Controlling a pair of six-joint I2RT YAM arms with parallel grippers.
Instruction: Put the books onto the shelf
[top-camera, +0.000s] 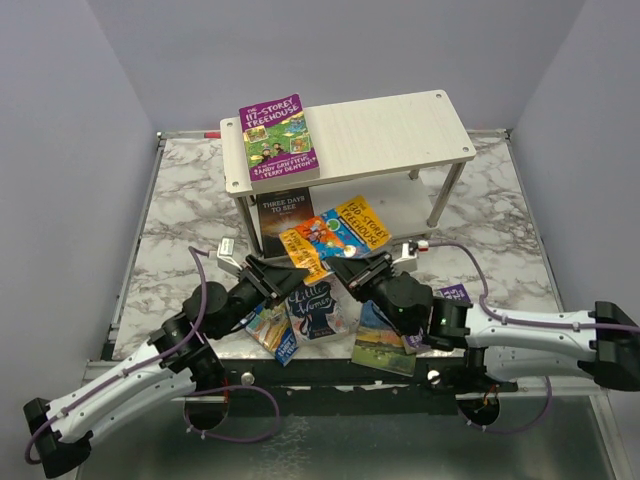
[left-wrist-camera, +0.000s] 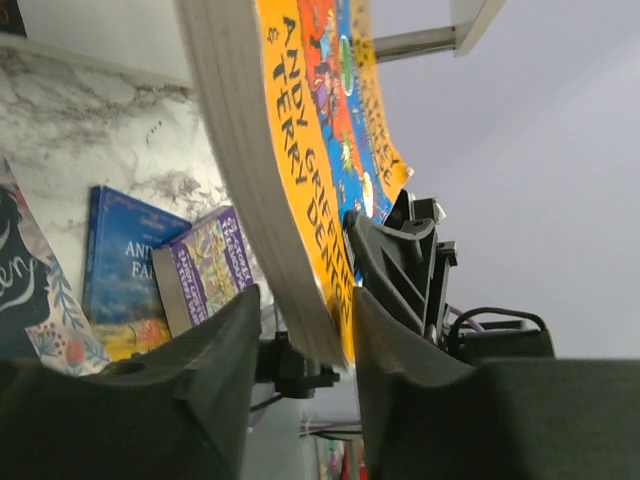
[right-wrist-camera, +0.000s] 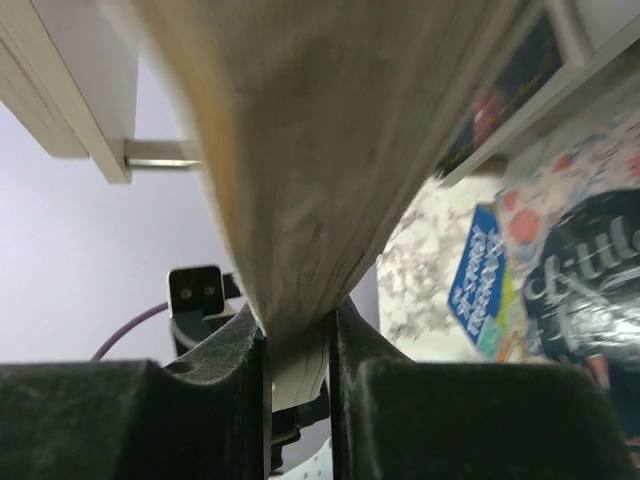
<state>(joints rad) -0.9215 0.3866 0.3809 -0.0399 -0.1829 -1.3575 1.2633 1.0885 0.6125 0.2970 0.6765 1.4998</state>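
Observation:
An orange Treehouse book (top-camera: 330, 238) hangs tilted in the air in front of the shelf (top-camera: 400, 125). My right gripper (top-camera: 352, 268) is shut on its lower edge, the pages (right-wrist-camera: 330, 150) pinched between both fingers (right-wrist-camera: 298, 340). My left gripper (top-camera: 283, 270) stands open around the book's other corner (left-wrist-camera: 310, 170), with a gap between the pages and one finger (left-wrist-camera: 305, 330). A purple Treehouse book (top-camera: 278, 137) lies on the top board. A dark book (top-camera: 282, 215) sits on the lower board. Little Women (top-camera: 315, 308), Animal Farm (top-camera: 385, 340) and a small blue book (top-camera: 272, 330) lie on the table.
Another purple book (top-camera: 455, 295) lies beside the right arm, next to Animal Farm (left-wrist-camera: 125, 270). The shelf's silver legs (top-camera: 447, 195) stand on the marble table (top-camera: 180, 200). Grey walls close in the left, right and back.

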